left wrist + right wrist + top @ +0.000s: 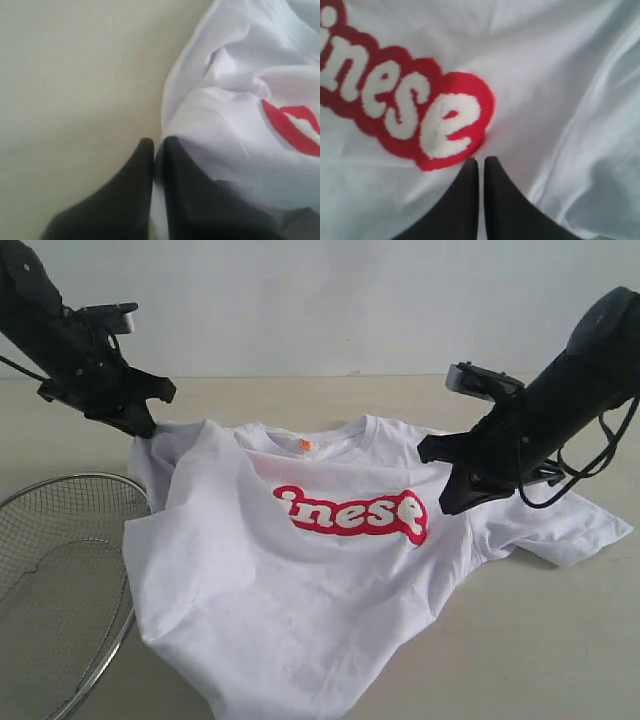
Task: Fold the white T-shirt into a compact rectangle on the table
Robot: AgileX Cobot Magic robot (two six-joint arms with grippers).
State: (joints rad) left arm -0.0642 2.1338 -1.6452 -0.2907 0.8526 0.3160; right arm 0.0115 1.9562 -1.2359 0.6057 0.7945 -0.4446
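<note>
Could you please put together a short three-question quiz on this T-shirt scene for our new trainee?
1. True or false: the white short-sleeved cotton T-shirt lies with its red print facing down.
2. In the exterior view, the round metal wire-mesh basket sits: A) left of the shirt, B) right of it, C) on top of it.
3. Fill in: the black left gripper and right gripper are both ___.
Key: 1 false; 2 A; 3 shut.

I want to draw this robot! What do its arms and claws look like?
The left arm and right arm are chunky and black, each with a small black bracket on top. Black cables loop off the right arm. The left claw and right claw each have two pointed black fingers.
</note>
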